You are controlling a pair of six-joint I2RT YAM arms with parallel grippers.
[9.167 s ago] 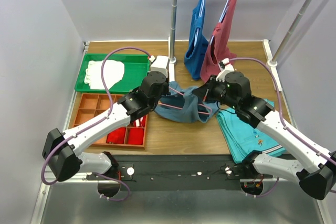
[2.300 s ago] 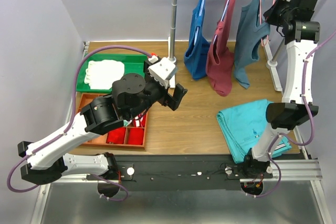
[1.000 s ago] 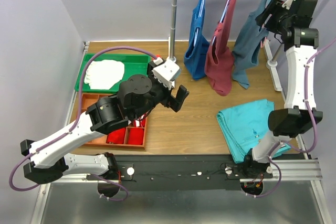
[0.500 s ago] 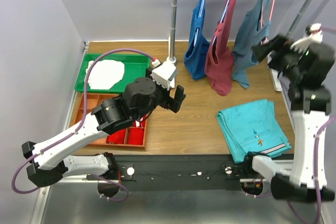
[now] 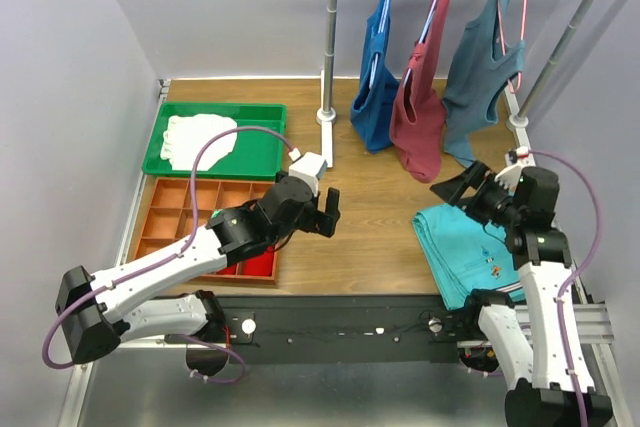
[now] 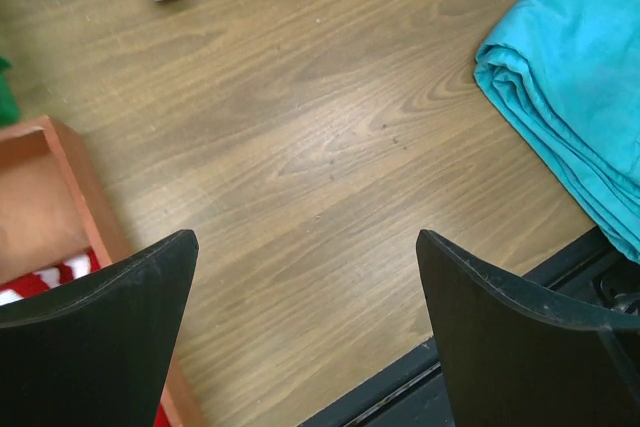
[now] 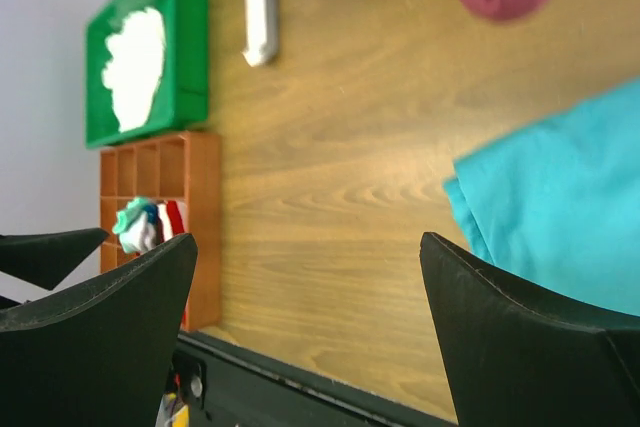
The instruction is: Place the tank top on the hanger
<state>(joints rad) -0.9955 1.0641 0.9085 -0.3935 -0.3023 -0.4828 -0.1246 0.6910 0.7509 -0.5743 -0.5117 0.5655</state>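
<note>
now that the right gripper (image 5: 455, 190) has dropped away from the rail, down to about 4 o'clock on the table over the teal folded cloth (image 5: 485, 247), the tank top (image 5: 482, 67) hangs on its own. it sits at 1 o'clock in the top view, draped on the pink hanger (image 5: 522, 27), just right of the maroon top (image 5: 420, 107) and 2 along from the royal-blue top (image 5: 375, 67). 0.5 s ago the right arm was up beside that cloth; 1 s ago it was at the hanger's top.

right wrist view: jaws spread wide, nothing between them, only bare wood and the teal edge below. the left gripper (image 5: 328, 209) has pulled back toward 7 o'clock, near the orange divider tray (image 5: 165, 209); its wrist view also shows fingers (image 6: 120, 297) wide apart and empty.

my read: task is effectively done and both arms are retracting. one caveat: the hook runs to the top edge of the frame, so i can't confirm it's seated on the rail; it probably is, since nothing is holding it. the pink wire shows at the right armhole, left strap not clear.
</note>
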